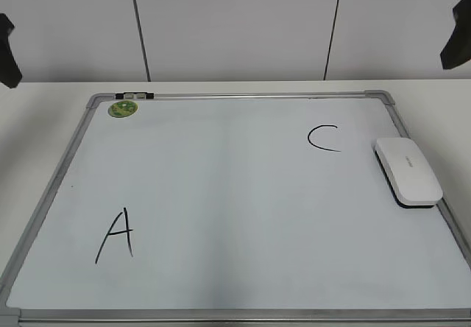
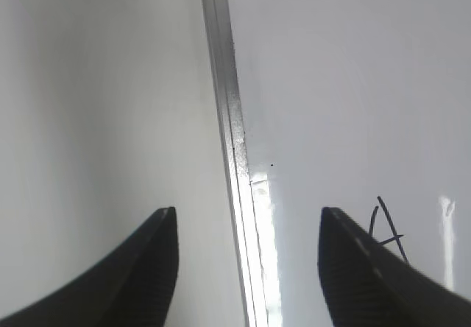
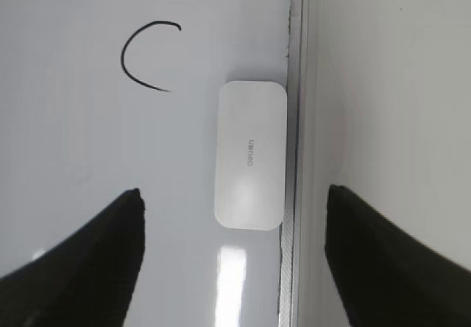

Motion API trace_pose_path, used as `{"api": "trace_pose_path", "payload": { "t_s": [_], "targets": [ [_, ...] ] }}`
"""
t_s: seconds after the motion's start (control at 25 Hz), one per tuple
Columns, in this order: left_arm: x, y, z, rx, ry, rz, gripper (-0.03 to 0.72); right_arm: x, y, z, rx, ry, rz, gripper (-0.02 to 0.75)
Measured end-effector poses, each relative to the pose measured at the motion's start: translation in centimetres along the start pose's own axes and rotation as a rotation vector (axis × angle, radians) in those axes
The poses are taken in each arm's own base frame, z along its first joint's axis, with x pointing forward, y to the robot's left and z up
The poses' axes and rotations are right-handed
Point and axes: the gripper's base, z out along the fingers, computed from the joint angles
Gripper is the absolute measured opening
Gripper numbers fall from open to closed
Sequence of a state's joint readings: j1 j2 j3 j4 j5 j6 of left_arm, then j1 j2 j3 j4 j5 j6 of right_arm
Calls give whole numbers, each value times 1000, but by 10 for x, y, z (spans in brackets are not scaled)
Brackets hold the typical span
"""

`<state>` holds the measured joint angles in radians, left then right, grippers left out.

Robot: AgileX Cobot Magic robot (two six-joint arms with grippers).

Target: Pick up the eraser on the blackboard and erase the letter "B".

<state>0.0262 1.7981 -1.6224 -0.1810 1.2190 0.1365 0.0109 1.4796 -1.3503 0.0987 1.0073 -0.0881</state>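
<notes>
The right gripper (image 3: pixel 232 261), its two dark fingers spread wide and holding nothing, hangs above the white rounded-rectangular plastic eraser (image 3: pixel 250 155), which lies flat on the large white dry-erase blackboard (image 1: pixel 235 194) just inside its silver right frame rail. The left gripper (image 2: pixel 246 268), likewise parted and empty, hangs over the blackboard's left frame rail. Taking the eraser as the mark, a black handwritten "C" (image 1: pixel 324 138) sits just beside it toward the board's middle, while a black handwritten "A" (image 1: pixel 116 235) stands well apart near the opposite, nearer corner. A small round green magnet (image 1: pixel 123 108) rests near the far left corner, well apart from the eraser. No letter "B" can be made out on the board.
</notes>
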Motion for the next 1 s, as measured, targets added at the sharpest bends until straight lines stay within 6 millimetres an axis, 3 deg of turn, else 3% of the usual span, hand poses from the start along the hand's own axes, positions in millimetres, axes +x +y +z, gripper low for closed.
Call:
{"api": "trace_pose_path", "payload": {
  "t_s": [0.24, 0.48, 0.76, 1.0],
  "targets": [
    [16, -13, -59, 1, -130, -16, 438, 11, 8, -51, -27, -100, -21, 585],
    [46, -28, -123, 1, -291, 12, 438, 28, 13, -90, -42, -157, -33, 585],
    [107, -54, -180, 21, -438, 88, 438, 49, 20, -132, -71, -246, -43, 585],
    [165, -60, -202, 23, -514, 109, 438, 79, 25, -167, -68, -310, -75, 584]
  ]
}}
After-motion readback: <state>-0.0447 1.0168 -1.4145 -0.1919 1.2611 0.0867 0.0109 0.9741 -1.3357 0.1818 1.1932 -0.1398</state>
